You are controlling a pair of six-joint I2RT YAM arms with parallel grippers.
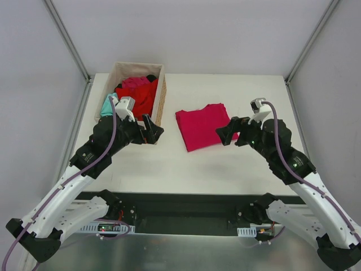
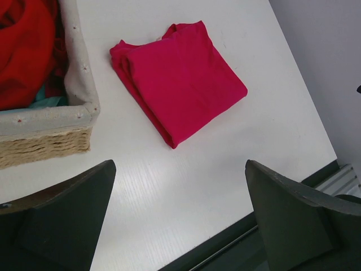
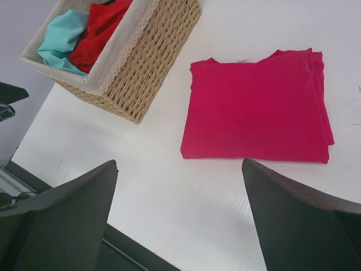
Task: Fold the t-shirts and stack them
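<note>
A pinkish crimson t-shirt [image 1: 204, 126] lies folded flat in the middle of the white table; it also shows in the left wrist view [image 2: 180, 79] and the right wrist view [image 3: 256, 110]. More t-shirts sit crumpled in the wicker basket [image 1: 161, 99]: a bright red one [image 1: 148, 96], a teal one [image 1: 107, 105], a magenta one [image 1: 134, 83] and a black one [image 1: 151, 78]. My left gripper [image 1: 152, 131] hovers open by the basket's near right corner, holding nothing. My right gripper [image 1: 228, 134] hovers open at the folded shirt's right edge, also with nothing in it.
The basket stands at the table's back left, its woven wall [image 3: 155, 56] left of the folded shirt. Bare tabletop [image 1: 169, 166] lies between the shirt and the near edge, where a dark rail [image 1: 186, 197] runs. Grey walls and metal posts surround the table.
</note>
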